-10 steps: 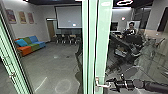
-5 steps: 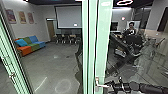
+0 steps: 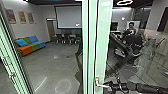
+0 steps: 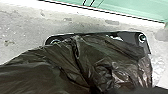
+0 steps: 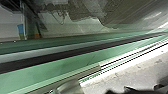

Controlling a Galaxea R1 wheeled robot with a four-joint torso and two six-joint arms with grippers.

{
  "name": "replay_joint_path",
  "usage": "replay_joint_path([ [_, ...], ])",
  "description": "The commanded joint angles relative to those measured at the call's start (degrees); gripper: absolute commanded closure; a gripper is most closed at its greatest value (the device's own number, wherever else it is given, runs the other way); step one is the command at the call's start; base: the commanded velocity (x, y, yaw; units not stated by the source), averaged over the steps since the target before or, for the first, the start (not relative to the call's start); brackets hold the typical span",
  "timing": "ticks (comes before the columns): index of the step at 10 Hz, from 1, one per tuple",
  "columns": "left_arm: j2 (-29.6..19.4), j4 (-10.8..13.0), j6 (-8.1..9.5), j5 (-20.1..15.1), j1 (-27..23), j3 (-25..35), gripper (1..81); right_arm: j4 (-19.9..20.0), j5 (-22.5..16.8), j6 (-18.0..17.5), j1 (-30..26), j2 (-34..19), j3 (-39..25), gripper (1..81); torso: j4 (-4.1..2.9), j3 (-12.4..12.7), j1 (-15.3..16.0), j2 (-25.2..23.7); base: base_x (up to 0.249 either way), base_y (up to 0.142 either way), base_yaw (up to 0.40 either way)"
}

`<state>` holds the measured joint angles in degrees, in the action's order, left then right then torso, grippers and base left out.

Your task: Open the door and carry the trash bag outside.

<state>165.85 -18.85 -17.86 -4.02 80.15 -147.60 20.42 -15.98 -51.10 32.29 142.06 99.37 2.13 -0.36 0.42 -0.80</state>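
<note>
Trash bag [image 4: 75, 65]: dark, thin, loosely crumpled, close before the left wrist camera, overlapping the robot's dark plate. Left gripper: cannot tell whether it is open or closed, or what hold it has on the bag. Pale rough ground [image 4: 22, 25] just past the bag, then a green frame edge [image 4: 130, 10].

Right gripper [image 3: 109, 85]: at the free end of a metal lever handle [image 3: 102, 86]. Contact looks likely, but cannot confirm; nor whether it is open, closed or clamped on the lever. Right arm [image 3: 147, 88] runs back from it, to its right.

Just left of that gripper, the upright pale-green door frame [image 3: 101, 50]. Well left of it, a second green frame [image 3: 12, 65], slanting.

Beyond and left of the gripper, through glass: grey floor [image 3: 50, 67], then a couch [image 3: 31, 45] in orange, green and blue. Farther, a row of chairs [image 3: 66, 39] under a projection screen [image 3: 68, 17].

Beyond and right of the gripper: a person [image 3: 130, 31], behind glass.
</note>
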Motion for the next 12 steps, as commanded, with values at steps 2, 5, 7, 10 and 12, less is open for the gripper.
replay_joint_path([
  [2, -0.3, -0.6, 0.11, -3.4, -3.8, -0.8, 81.1, 0.8, -5.6, -3.6, -8.5, 2.7, 4.2, 1.0, 0.00, 0.0, 0.0, 0.0, 0.000, 0.000, 0.000],
  [5, -0.2, -0.5, 0.11, -3.4, -3.8, -0.8, 81.1, -5.1, -9.7, -12.1, -9.0, 2.8, 4.4, 1.0, 0.00, 0.0, 0.0, 0.0, 0.000, 0.000, 0.000],
  [7, -0.1, -0.5, 0.11, -3.4, -3.8, -0.8, 81.1, -12.1, -10.6, -19.5, -10.5, 2.7, 1.0, 1.0, 0.00, 0.0, 0.0, 0.0, 0.000, 0.000, 0.000],
  [10, 0.1, -0.5, 0.11, -3.3, -3.8, -1.1, 81.1, -15.2, -12.1, -23.1, -11.8, 3.2, -1.9, 1.0, 0.00, 0.0, 0.0, 0.0, 0.000, 0.000, 0.000],
  [12, 0.2, -0.5, 0.11, -3.3, -3.8, -1.1, 81.1, -17.4, -11.7, -23.1, -11.5, 1.2, -6.7, 1.0, 0.00, 0.0, 0.0, 0.0, 0.000, 0.000, 0.000],
])
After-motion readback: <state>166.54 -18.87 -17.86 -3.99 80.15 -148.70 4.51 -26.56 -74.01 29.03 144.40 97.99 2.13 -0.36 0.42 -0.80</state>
